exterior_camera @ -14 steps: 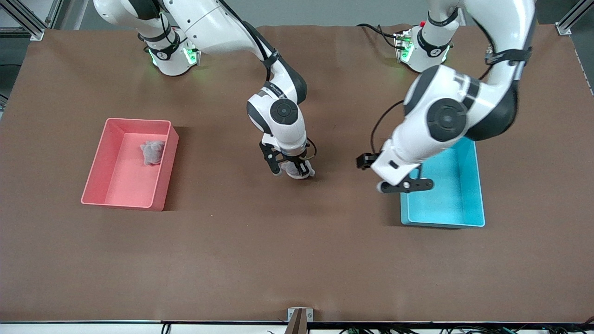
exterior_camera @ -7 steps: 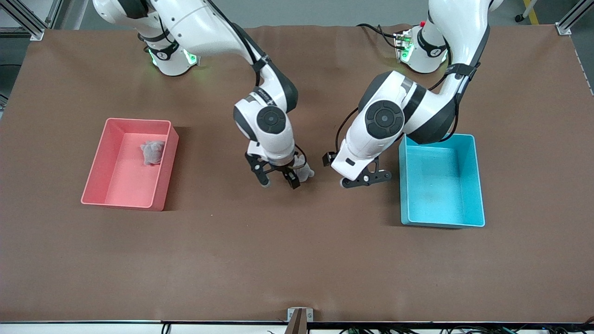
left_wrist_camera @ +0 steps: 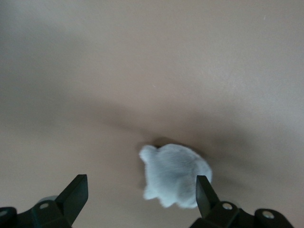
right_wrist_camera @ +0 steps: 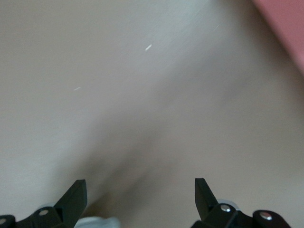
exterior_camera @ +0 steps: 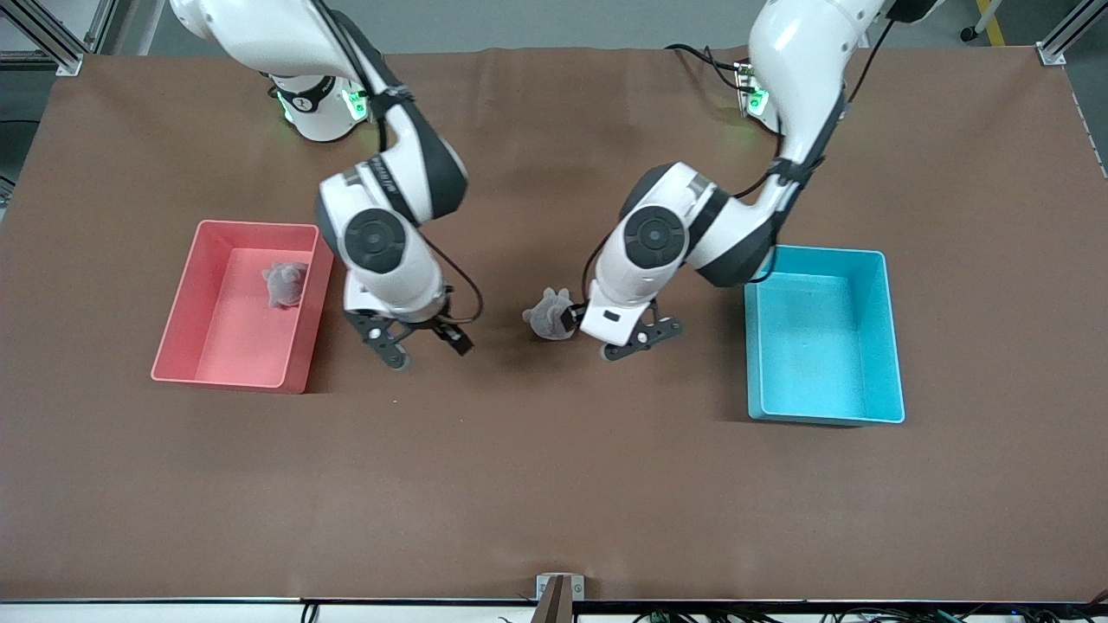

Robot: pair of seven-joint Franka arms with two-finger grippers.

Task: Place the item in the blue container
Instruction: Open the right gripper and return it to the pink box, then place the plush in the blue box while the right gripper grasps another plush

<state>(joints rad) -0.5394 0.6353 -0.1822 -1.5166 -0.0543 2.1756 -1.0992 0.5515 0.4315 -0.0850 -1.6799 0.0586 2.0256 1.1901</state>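
A small grey plush item (exterior_camera: pixel 547 316) lies on the brown table, midway between the two bins. My left gripper (exterior_camera: pixel 640 340) hangs open just beside it, toward the blue container. In the left wrist view the plush item (left_wrist_camera: pixel 175 175) sits ahead of the left gripper (left_wrist_camera: pixel 141 190), close to one finger and untouched. The blue container (exterior_camera: pixel 822 407) stands toward the left arm's end with nothing in it. My right gripper (exterior_camera: pixel 430 350) is open and holds nothing, hanging over bare table beside the pink bin; in its own view the right gripper (right_wrist_camera: pixel 138 190) faces mostly table.
The pink bin (exterior_camera: pixel 177 337) stands toward the right arm's end, and a second grey plush (exterior_camera: pixel 284 284) lies in it. A corner of the pink bin (right_wrist_camera: pixel 285 19) shows in the right wrist view. A small bracket (exterior_camera: pixel 559 588) sits at the table's near edge.
My right gripper opened, left the plush item on the table and swung toward the pink bin. The left arm swept from over the blue container to beside the plush item.
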